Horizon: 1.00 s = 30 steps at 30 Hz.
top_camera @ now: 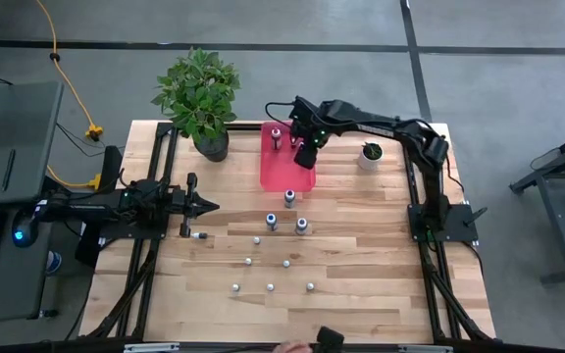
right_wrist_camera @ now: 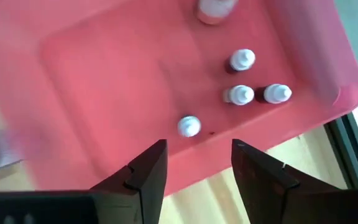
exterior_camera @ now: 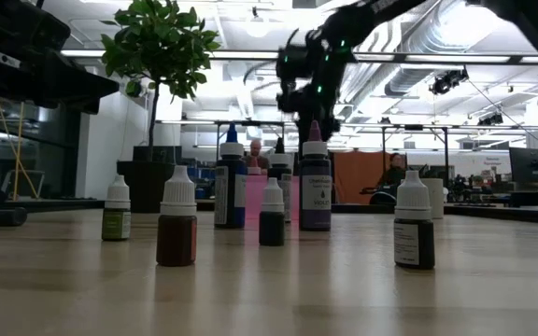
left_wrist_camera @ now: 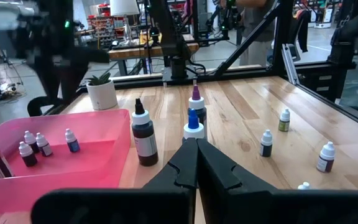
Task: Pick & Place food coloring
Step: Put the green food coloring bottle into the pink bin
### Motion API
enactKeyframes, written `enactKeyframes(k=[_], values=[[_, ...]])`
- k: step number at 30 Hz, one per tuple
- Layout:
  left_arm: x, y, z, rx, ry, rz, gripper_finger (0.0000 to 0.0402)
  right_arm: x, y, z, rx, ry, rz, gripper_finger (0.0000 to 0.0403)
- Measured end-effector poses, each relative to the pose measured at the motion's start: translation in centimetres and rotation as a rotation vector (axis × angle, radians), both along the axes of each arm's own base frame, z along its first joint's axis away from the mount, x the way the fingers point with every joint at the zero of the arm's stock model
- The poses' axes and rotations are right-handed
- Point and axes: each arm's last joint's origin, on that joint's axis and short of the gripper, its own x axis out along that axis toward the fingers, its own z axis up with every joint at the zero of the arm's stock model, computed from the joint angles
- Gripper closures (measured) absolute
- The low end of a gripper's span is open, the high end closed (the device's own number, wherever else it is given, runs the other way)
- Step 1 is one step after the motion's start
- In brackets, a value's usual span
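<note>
Pink tray [right_wrist_camera: 104,81] edges cropped; right gripper [right_wrist_camera: 194,165] open above.

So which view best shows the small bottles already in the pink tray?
The right wrist view: it looks straight down on four small bottles in the pink tray. The left wrist view shows some side-on, the high view only specks, and the low view hides them.

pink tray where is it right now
In the high view the pink tray lies at the table's far middle, between the potted plant and the small white pot.
</note>
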Motion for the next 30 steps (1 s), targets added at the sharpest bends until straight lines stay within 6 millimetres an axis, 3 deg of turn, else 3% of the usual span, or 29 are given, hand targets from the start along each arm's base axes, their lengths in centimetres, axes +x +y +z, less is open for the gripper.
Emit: enactKeyframes(k=[5,14,19,30], values=[[0.0,0.0,0.0,0.0,0.0,0.0,0.0401,-0.7,3.3,3.8,-0.014,-0.06,0.072,0.0235],[0.0,0.0,0.0,0.0,0.0,0.0,0.0401,-2.3,11.7,9.3,-0.063,-0.118,0.208,0.0235],[0.0,0.0,0.0,0.0,0.0,0.0,0.0401,-2.7,16.1,10.7,-0.048,-0.164,0.195,0.0235],[0.0,0.0,0.0,0.0,0.001,0.0,0.0401,-2.8,23.1,10.9,0.053,-0.198,0.246,0.0251]])
